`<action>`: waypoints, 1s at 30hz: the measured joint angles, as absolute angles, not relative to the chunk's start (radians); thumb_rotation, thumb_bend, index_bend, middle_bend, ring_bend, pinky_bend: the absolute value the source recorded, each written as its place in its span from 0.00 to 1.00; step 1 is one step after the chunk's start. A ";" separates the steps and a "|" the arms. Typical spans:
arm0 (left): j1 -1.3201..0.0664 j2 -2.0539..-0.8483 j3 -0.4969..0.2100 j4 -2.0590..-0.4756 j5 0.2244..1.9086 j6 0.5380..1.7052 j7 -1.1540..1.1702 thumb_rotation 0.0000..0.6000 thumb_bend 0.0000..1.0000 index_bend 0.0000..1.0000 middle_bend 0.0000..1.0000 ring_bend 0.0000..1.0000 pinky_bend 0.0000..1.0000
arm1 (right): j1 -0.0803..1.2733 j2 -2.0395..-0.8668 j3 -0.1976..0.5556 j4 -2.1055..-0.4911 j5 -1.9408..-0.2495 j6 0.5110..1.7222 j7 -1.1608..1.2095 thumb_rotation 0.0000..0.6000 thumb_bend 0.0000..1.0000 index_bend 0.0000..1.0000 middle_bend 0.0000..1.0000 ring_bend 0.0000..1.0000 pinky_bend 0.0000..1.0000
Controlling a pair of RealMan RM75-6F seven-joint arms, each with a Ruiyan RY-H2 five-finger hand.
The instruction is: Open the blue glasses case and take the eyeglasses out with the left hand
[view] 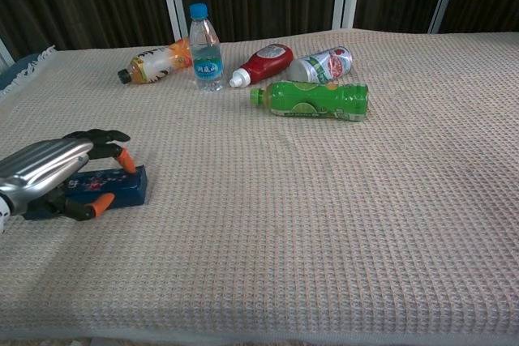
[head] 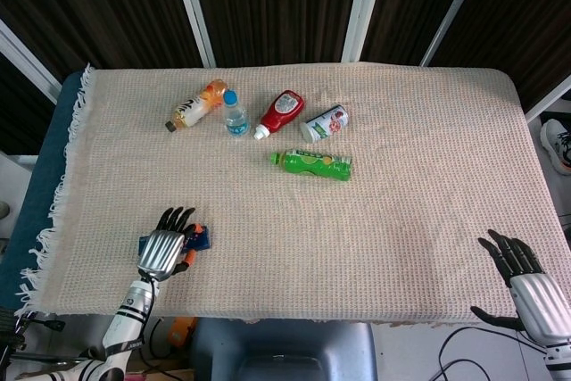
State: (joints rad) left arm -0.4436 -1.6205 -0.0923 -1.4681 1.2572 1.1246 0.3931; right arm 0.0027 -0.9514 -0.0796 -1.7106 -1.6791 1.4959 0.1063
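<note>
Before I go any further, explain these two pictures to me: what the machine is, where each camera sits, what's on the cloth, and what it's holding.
This is a robot with two arms, each ending in a metal hand with fingers. One picture looks down from its head, the other looks across the table from its chest.

The table is covered with a beige woven cloth. At the far side lie an orange drink bottle, a red ketchup bottle, a white can and a green bottle; a small water bottle stands upright.

The left hand rests over the blue glasses case, fingers curled around it. The case looks closed; no eyeglasses show. The right hand hangs open at the table's near edge, holding nothing.
</note>
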 measured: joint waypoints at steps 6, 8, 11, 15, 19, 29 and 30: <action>-0.444 -1.618 -0.087 -1.470 1.262 1.129 0.386 1.00 0.53 0.50 0.10 0.00 0.00 | 0.002 -0.951 -0.080 -1.710 -1.680 1.498 0.107 1.00 0.18 0.00 0.00 0.00 0.00; -0.445 -1.617 -0.088 -1.469 1.257 1.127 0.384 1.00 0.54 0.50 0.10 0.00 0.00 | 0.002 -0.951 -0.080 -1.711 -1.680 1.499 0.108 1.00 0.18 0.00 0.00 0.00 0.00; -0.447 -1.618 -0.090 -1.465 1.256 1.129 0.380 1.00 0.54 0.51 0.11 0.01 0.00 | 0.001 -0.951 -0.079 -1.710 -1.679 1.499 0.107 1.00 0.18 0.00 0.00 0.00 0.00; -0.453 -1.621 -0.100 -1.451 1.266 1.140 0.368 1.00 0.54 0.52 0.12 0.01 0.00 | 0.002 -0.950 -0.080 -1.711 -1.679 1.498 0.107 1.00 0.18 0.00 0.00 0.00 0.00; -0.469 -1.622 -0.127 -1.435 1.257 1.133 0.355 1.00 0.54 0.53 0.12 0.02 0.00 | 0.001 -0.950 -0.079 -1.710 -1.678 1.501 0.110 1.00 0.18 0.00 0.00 0.00 0.00; -0.548 -1.641 -0.211 -1.325 1.145 1.028 0.346 1.00 0.51 0.32 0.11 0.02 0.00 | -0.003 -0.946 -0.073 -1.708 -1.670 1.512 0.119 1.00 0.18 0.00 0.00 0.00 0.00; -0.560 -1.647 -0.222 -1.302 1.125 1.012 0.346 1.00 0.49 0.25 0.10 0.02 0.00 | -0.004 -0.946 -0.073 -1.708 -1.670 1.512 0.120 1.00 0.18 0.00 0.00 0.00 0.00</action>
